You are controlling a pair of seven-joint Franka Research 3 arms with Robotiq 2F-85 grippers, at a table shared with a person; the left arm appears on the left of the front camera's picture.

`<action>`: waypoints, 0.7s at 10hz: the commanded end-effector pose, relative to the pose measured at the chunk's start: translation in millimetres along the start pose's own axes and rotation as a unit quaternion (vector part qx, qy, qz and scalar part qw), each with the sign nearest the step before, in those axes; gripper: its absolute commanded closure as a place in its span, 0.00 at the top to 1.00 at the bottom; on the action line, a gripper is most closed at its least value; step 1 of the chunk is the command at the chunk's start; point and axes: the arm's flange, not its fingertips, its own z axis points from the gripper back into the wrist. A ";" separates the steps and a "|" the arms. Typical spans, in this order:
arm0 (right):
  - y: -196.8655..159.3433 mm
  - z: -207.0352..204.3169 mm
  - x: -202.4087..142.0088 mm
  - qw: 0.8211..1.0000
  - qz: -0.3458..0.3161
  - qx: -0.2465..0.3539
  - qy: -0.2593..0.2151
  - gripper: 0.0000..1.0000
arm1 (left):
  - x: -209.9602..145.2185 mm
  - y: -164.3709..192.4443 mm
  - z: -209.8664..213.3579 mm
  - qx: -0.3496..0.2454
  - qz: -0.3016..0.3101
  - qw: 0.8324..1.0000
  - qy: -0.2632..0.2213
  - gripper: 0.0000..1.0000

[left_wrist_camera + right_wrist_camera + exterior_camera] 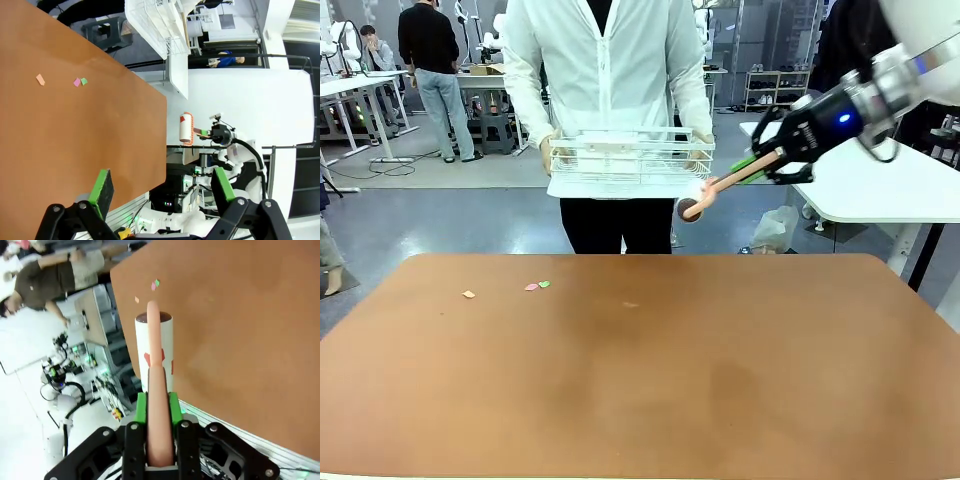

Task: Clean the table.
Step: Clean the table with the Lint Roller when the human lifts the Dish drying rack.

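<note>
Right tool (752, 170), clenched on the pink handle of a lint roller (692, 207), reaches in from the right, above and beyond the table's far right corner. Its green pads press the handle from both sides in the right wrist view (157, 399), and the white roller head (154, 345) points away from the wrist. In the front view the head hangs in the air past the far edge of the table (720, 380), just below the right end of a white wire basket (630, 155) that a person (605, 60) in a white top holds in both hands at the far side.

Left tool (160, 175) is released, jaws wide apart, above the table's near edge.

Reddish-brown table top fills the near and middle scene. On its far left part lie three small paper scraps: an orange one (469, 294) farthest left, then, a little apart to the right, a pink one (531, 287) and a green one (544, 284) just beside each other.
</note>
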 end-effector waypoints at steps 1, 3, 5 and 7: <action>1.2 -41.2 24.3 0.998 0.048 0.009 0.044 0.21 | -0.5 -1.2 3.1 -0.012 -0.003 1.000 -0.001 1.00; -6.7 -93.9 47.0 0.998 0.050 -0.005 0.030 0.21 | -0.5 -1.2 3.1 -0.012 -0.003 1.000 -0.001 1.00; -0.8 -90.0 39.0 0.998 0.054 -0.009 0.023 0.21 | -0.5 -1.2 3.1 -0.012 -0.003 1.000 -0.001 1.00; -14.7 -102.8 42.2 0.998 0.041 -0.012 0.050 0.21 | -0.5 -1.2 3.1 -0.012 -0.003 1.000 -0.001 1.00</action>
